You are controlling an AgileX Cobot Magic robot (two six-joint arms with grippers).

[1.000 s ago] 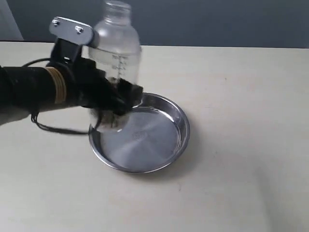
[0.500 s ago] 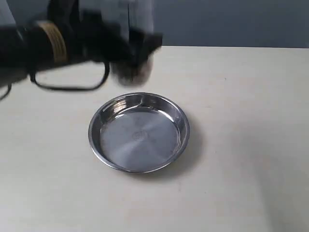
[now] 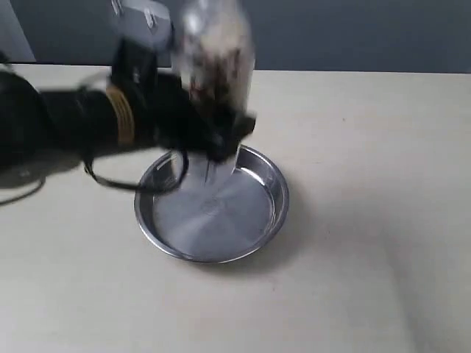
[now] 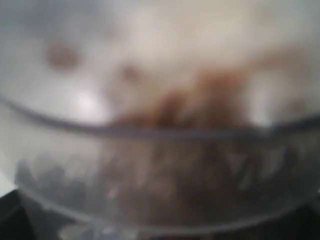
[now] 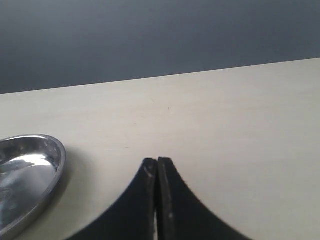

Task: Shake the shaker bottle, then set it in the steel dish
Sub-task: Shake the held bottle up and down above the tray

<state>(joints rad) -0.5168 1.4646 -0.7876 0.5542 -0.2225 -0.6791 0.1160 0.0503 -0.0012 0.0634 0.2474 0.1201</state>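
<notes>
The shaker bottle (image 3: 215, 59) is a motion-blurred clear bottle with brownish-white grains flung through it, held above the far rim of the steel dish (image 3: 257, 213). My left gripper (image 3: 213, 129) is shut on the bottle's lower body, its black arm reaching in from the left. In the left wrist view the bottle (image 4: 165, 150) fills the picture, blurred, grains inside, and the black fingers show at the bottom corners. My right gripper (image 5: 158, 161) is shut with nothing in it, well above the table, with the steel dish's rim (image 5: 52, 165) off to one side. It is out of the exterior view.
The dish sits on a pale beige table (image 3: 368, 147), with a dark grey wall behind. A black cable loops under the left arm (image 3: 132, 184) over the dish's left rim.
The bottle went from low at the dish's rim up and out of the top of the picture, then back down over the dish. Its grains are now scattered through it. The dish stayed put.
</notes>
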